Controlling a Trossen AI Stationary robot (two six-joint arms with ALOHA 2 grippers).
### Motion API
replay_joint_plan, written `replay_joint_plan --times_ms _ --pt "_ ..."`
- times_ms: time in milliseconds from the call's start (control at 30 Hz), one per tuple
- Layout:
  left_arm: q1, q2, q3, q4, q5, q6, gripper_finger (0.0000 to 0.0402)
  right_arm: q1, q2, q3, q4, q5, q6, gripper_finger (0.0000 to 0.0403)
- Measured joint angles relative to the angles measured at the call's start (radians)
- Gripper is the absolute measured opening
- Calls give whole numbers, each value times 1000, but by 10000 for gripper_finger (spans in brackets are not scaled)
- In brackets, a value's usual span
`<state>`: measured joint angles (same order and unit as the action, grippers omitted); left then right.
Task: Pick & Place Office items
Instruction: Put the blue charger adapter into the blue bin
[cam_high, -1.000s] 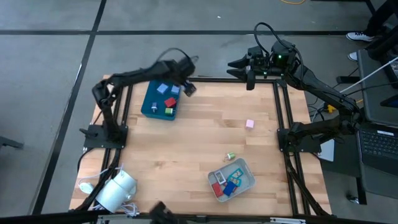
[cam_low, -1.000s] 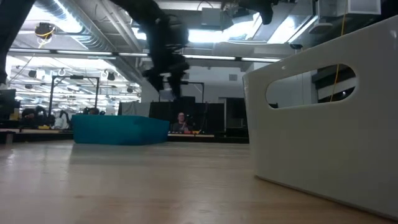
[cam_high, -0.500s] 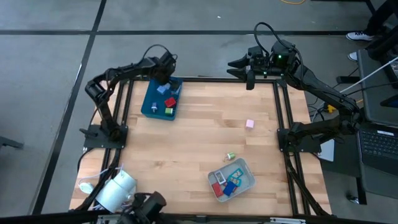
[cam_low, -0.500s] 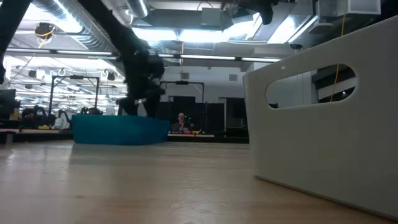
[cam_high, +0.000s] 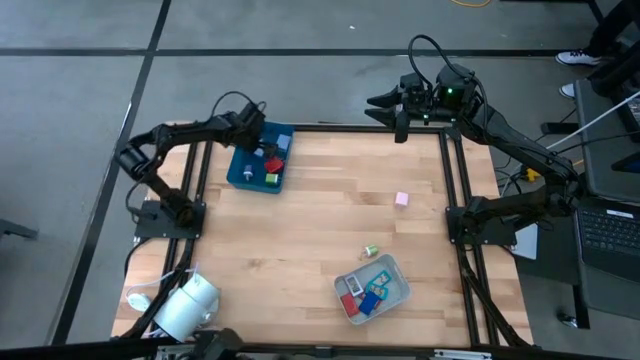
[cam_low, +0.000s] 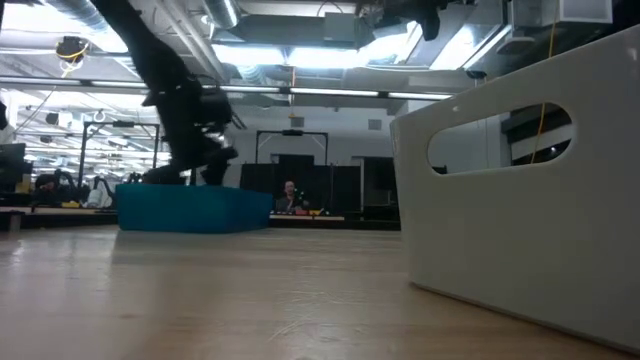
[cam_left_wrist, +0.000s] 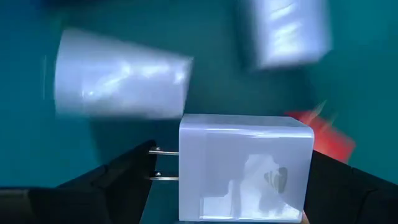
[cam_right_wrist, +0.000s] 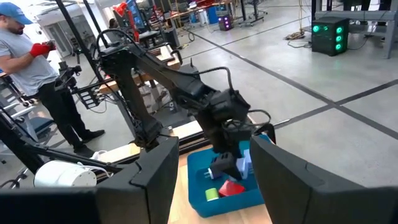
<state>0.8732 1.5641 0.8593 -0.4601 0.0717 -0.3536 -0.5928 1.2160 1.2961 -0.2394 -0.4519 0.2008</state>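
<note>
My left gripper (cam_high: 252, 140) hangs over the dark teal tray (cam_high: 245, 172) at the table's far left, shut on a pale blue-white cube with two metal prongs (cam_left_wrist: 245, 165). The low view shows this gripper (cam_low: 192, 140) just above the tray (cam_low: 190, 210). Light blue blocks (cam_left_wrist: 118, 74), a red one (cam_high: 272, 163) and a green one (cam_high: 270, 178) lie on the tray floor. My right gripper (cam_high: 385, 108) waits open above the table's far edge, right of the middle. A pink block (cam_high: 401, 199) and a small green item (cam_high: 370, 250) lie on the bare wood. My left gripper pinches the cube between its two fingers, coming from above and pointing down. One finger (cam_left_wrist: 124, 177) stands at the pronged side (cam_left_wrist: 163, 165); the other finger (cam_left_wrist: 351, 190) is on the opposite face (cam_left_wrist: 305, 168). The cube is lifted clear above the tray floor.
The pale grey tray (cam_high: 395, 292) with several red and blue pieces sits near the table's near edge, and it looms large in the low view (cam_low: 520, 180). A white roll (cam_high: 185, 305) lies at the near left corner. A person (cam_right_wrist: 37, 68) stands beyond the table.
My left gripper has swung from beyond the teal tray's far right corner toward the table's left, ending over the tray and lower than before, still carrying the cube. The right arm has kept still.
</note>
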Motion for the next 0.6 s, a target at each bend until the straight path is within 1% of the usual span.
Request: replay_joint_plan --times_ms 67,200,333,400,433,500,533,600 --pt "16 -22 -39 -27 -1 5 323 0 0 0 0 0 0 204" --pt "38 -74 -80 -17 3 16 323 0 0 0 0 0 0 204" --pt "42 -88 -98 -24 -4 15 323 0 0 0 0 0 0 204" --pt "45 -89 -99 -21 -22 -10 323 0 0 0 0 0 0 204" --pt "46 -89 -99 -15 -26 -25 332 0 0 0 0 0 0 204" --pt "46 -89 -99 7 -26 -41 369 0 0 0 0 0 0 204" --pt "45 -90 -96 13 -22 -42 380 0 0 0 0 0 0 204" --pt "46 -90 -83 14 -3 -45 379 0 0 0 0 0 6 204"
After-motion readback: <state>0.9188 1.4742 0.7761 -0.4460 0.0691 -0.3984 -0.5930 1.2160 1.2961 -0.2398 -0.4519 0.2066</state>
